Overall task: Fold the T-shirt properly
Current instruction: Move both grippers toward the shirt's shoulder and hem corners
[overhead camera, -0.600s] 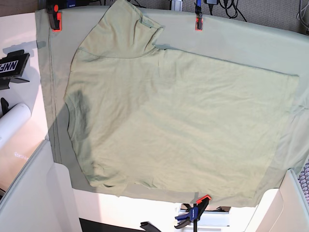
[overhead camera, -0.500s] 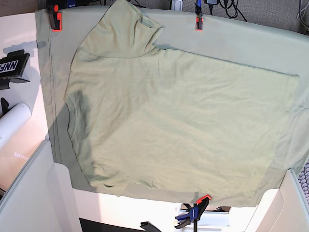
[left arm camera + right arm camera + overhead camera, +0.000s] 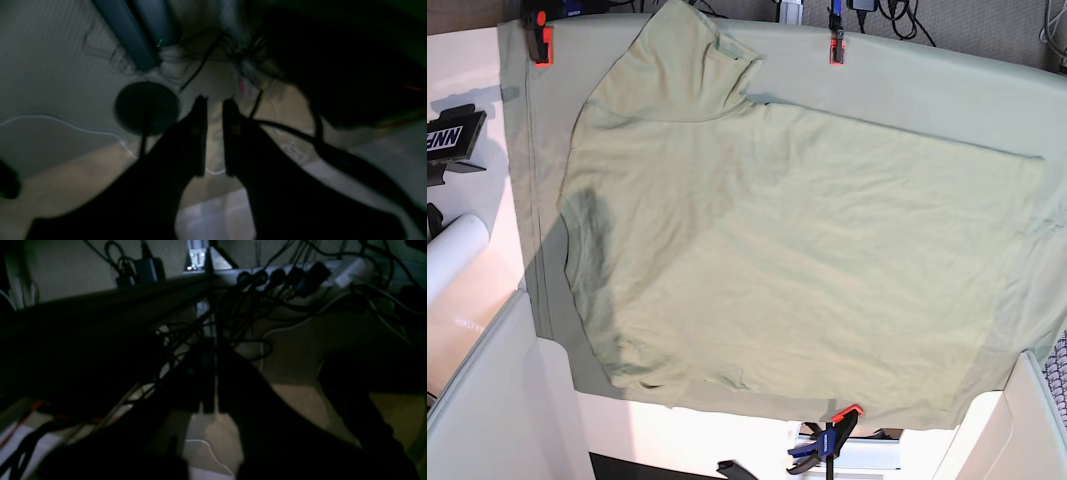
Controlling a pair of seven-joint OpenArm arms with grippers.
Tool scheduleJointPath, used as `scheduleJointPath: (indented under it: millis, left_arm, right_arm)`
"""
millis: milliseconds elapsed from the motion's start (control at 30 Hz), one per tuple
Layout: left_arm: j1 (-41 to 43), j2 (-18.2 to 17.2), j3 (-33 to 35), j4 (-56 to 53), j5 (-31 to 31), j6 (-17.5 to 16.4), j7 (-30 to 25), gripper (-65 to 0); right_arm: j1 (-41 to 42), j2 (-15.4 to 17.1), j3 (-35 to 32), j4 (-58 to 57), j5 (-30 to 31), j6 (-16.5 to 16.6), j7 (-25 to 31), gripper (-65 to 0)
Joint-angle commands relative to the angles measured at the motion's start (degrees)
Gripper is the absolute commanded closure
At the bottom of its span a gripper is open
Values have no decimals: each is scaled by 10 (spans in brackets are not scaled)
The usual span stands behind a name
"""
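Between the left hand's (image 3: 213, 133) two dark fingers there is a narrow slot with nothing in it; the floor beyond shows through the gap. Right hand (image 3: 208, 380): fingers pressed together, nothing gripped. Both wrist views are dim and look at floor, cables and a power strip (image 3: 300, 273), so both hands hang well apart from the work, off the tabletop; neither shows in the base view.

T-shirt (image 3: 807, 260) lies spread out on the cloth (image 3: 947, 90) that covers the tabletop, far from either hand. Not yet folded, by the look of it. One sleeve points to the far edge, collar side toward the base view's left, hem toward its right.

Materials: shirt is thin, soft, pale green knit, fine creases across the body, small bunched ripples at the near left corner. Cloth beneath is the same colour, flatter, with hemmed edges, pinned by orange clamps (image 3: 836, 47) at the far edge and another clamp at the near edge.

Risks, as judged: same colour and similar softness mean a pinch could catch the cloth along with the shirt, or instead of it. A shallow pinch on thin knit could slip. The bunched corner could fold in crooked.
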Motion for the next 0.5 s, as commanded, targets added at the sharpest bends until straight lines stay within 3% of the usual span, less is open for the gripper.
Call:
scheduleJointPath:
  millis: [0, 133, 267, 467]
  left_arm:
    - [19, -11, -1, 14, 0, -19, -12, -84]
    - [84, -53, -21, 125, 0, -38, -35, -84]
    - [158, -79, -86, 263, 0, -54, -35, -84]
    - [259, -93, -188, 444, -40, -203, -32, -84]
  right_arm:
    - [-21, 11, 0, 15, 1, 7, 6, -6]
    - [-99, 27, 0, 107, 47, 23, 5, -6]
    - [-186, 44, 0, 219, 111, 32, 2, -6]
    - [-302, 85, 0, 401, 209, 35, -3, -6]
